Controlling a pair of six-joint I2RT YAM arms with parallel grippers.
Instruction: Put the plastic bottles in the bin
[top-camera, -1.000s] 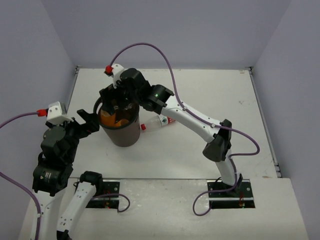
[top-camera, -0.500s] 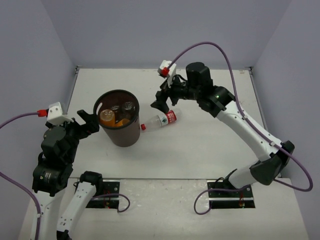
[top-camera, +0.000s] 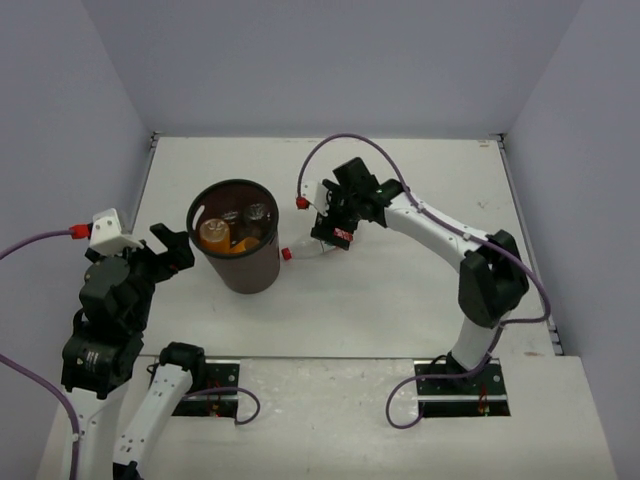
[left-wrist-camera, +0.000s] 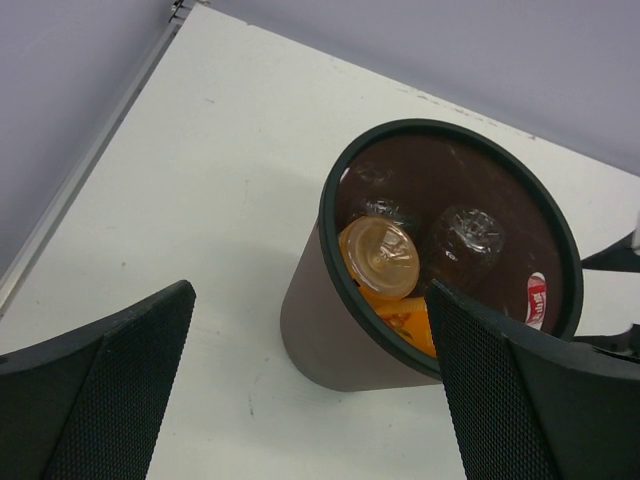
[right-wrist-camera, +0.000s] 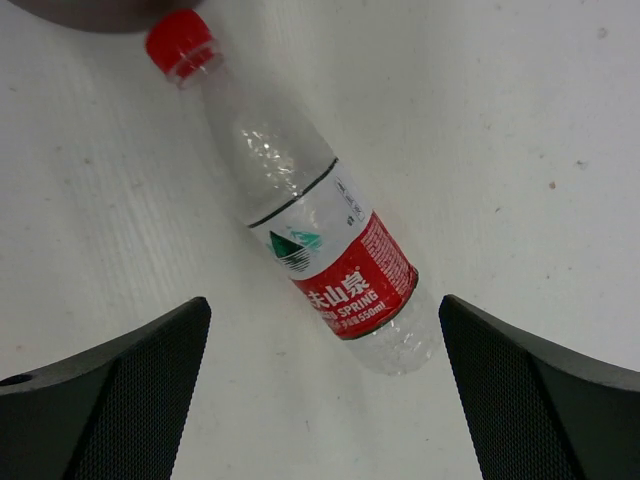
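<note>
The dark brown bin stands left of centre and holds several bottles, an orange one and a clear one among them. A clear bottle with red label and red cap lies on its side on the table just right of the bin, cap toward it. My right gripper is open and hangs over this bottle's base end, fingers on either side, touching nothing. My left gripper is open and empty just left of the bin.
White table with raised edges, bounded by grey walls at the back and sides. Purple cables loop from both wrists. The bin's rim is close to my left gripper's right finger.
My right arm left the bin's mouth, swung right, then came down over the red-labelled bottle. The left gripper barely moved.
</note>
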